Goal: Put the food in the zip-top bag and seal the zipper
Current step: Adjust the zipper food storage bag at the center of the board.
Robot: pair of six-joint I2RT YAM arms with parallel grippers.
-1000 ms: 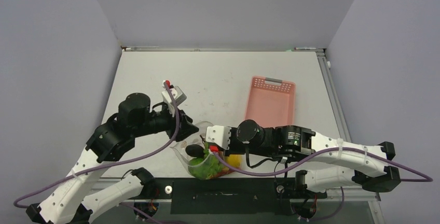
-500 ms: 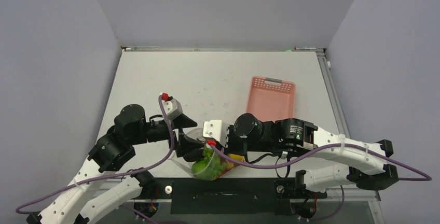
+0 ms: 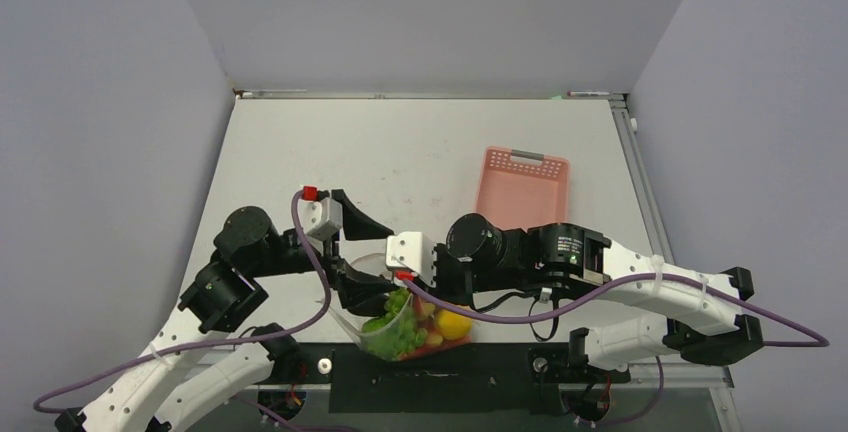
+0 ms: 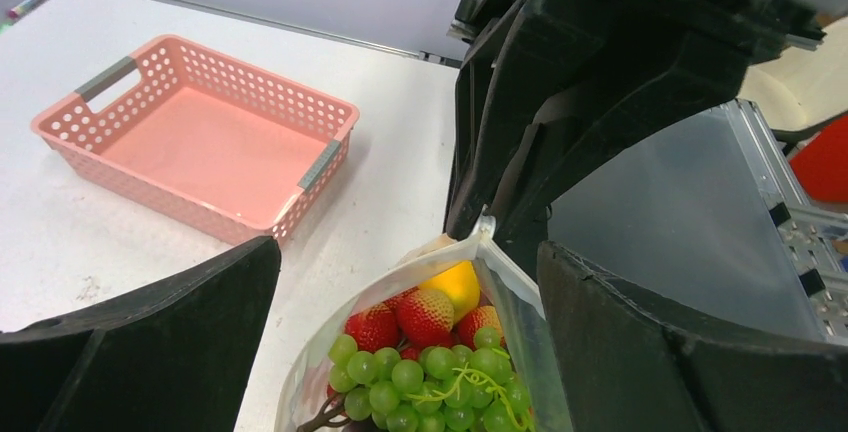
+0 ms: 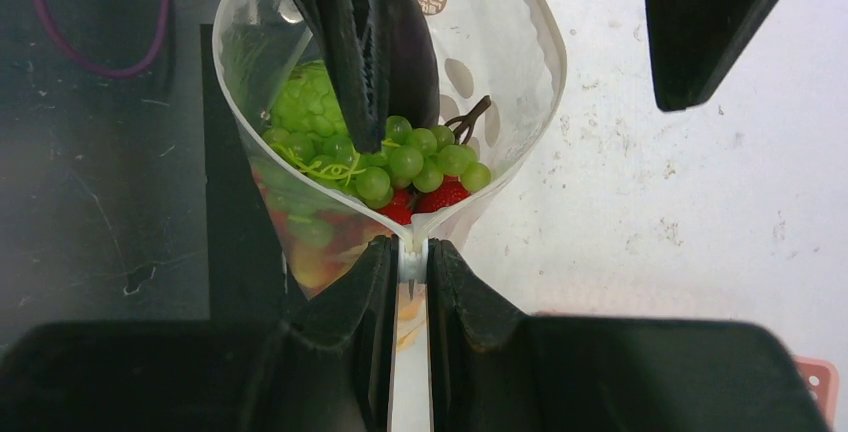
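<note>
Food bagged, mouth open: a clear zip-top bag [image 5: 505,52] sits at the near edge of the table [image 3: 420,152] between two robot arms, its top gaping in a wide loop. The right gripper [image 5: 411,257] is clamped on the zipper [image 5: 410,352], pinching the whitish strip flat at one corner of the mouth. The left gripper [image 3: 385,264] stands spread wide and grips nothing. One dark finger [image 5: 345,32] hovers level above the mouth, while the other is outside the bag wall, above the bare table.

The food lies inside the bag. A green grape cluster [image 5: 410,162] is on top, with red strawberries [image 4: 420,314] and a yellow piece [image 4: 455,284] beneath it. A dark elongated piece [image 5: 412,42] leans against the far wall, and a leafy green [image 5: 305,102] is beside the hovering finger.

A pink basket [image 3: 522,192] rests further back on the table, on the right arm's side and well apart from the bag
</note>
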